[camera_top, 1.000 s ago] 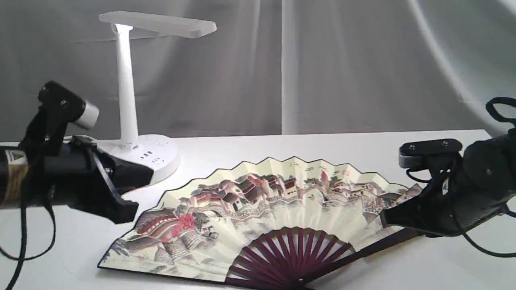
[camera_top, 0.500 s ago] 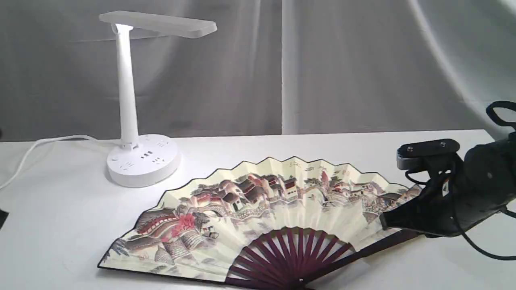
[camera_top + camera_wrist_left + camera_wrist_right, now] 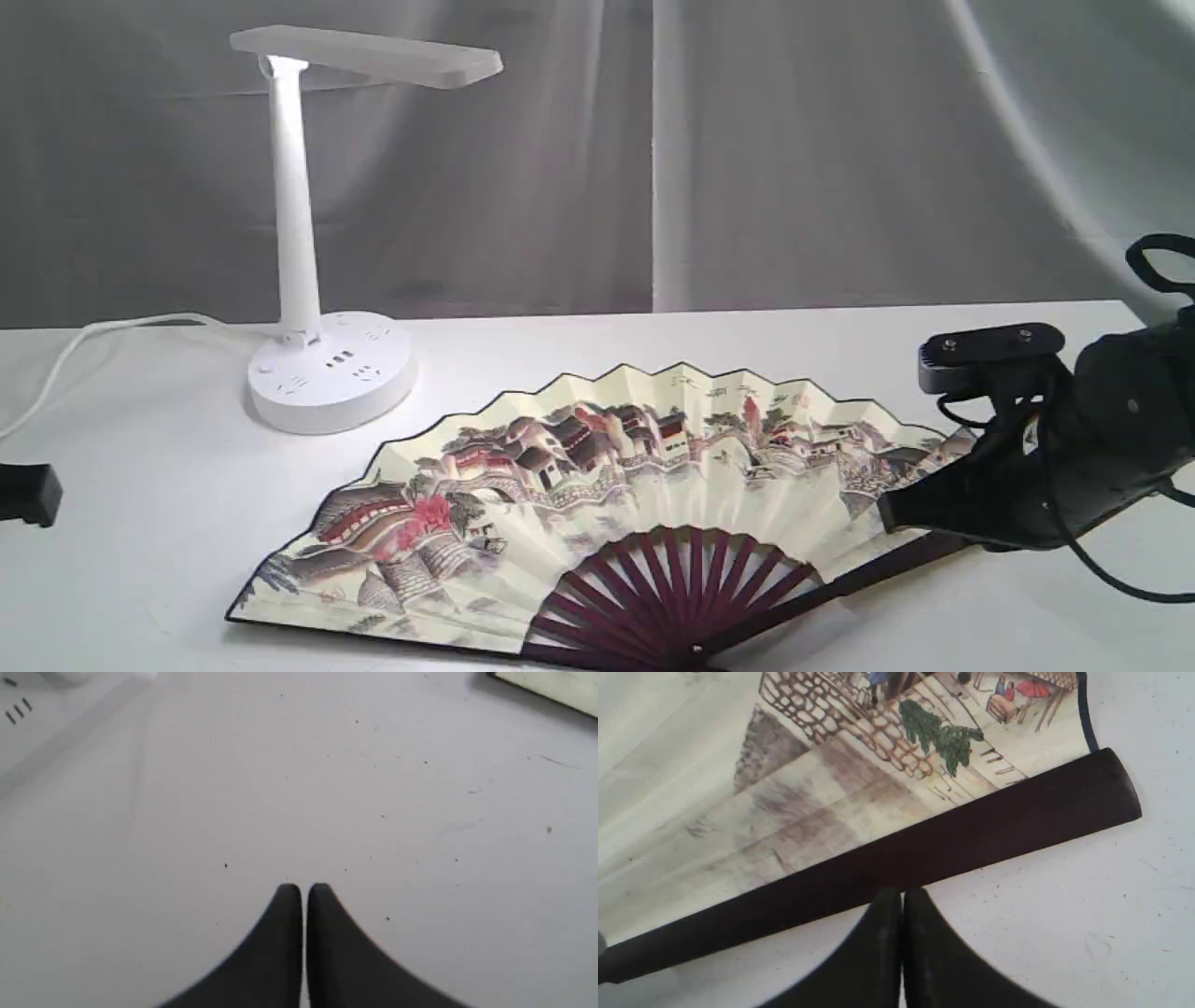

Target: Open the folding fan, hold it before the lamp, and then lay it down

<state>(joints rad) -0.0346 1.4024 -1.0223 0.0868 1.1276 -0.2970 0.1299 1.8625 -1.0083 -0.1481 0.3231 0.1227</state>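
Note:
The folding fan [image 3: 607,504] lies spread open and flat on the white table, its painted cream leaf up and its maroon ribs fanning from the pivot at the front. The white lamp [image 3: 308,224] stands at the back left, head over the table. My right gripper [image 3: 887,511] hovers at the fan's right end; in the right wrist view its tips [image 3: 901,893] are shut, empty, just beside the dark outer rib [image 3: 896,858]. My left gripper [image 3: 303,889] is shut and empty over bare table; only a black tip [image 3: 28,493] shows at the exterior view's left edge.
The lamp's white cord [image 3: 84,345] trails off the table to the left. The lamp base [image 3: 331,371] carries sockets. A grey curtain [image 3: 747,149] hangs behind the table. A corner of the fan [image 3: 556,688] shows in the left wrist view.
My left arm has drawn back from in front of the lamp base to the left edge, nearly out of view. The fan and my right gripper have stayed put.

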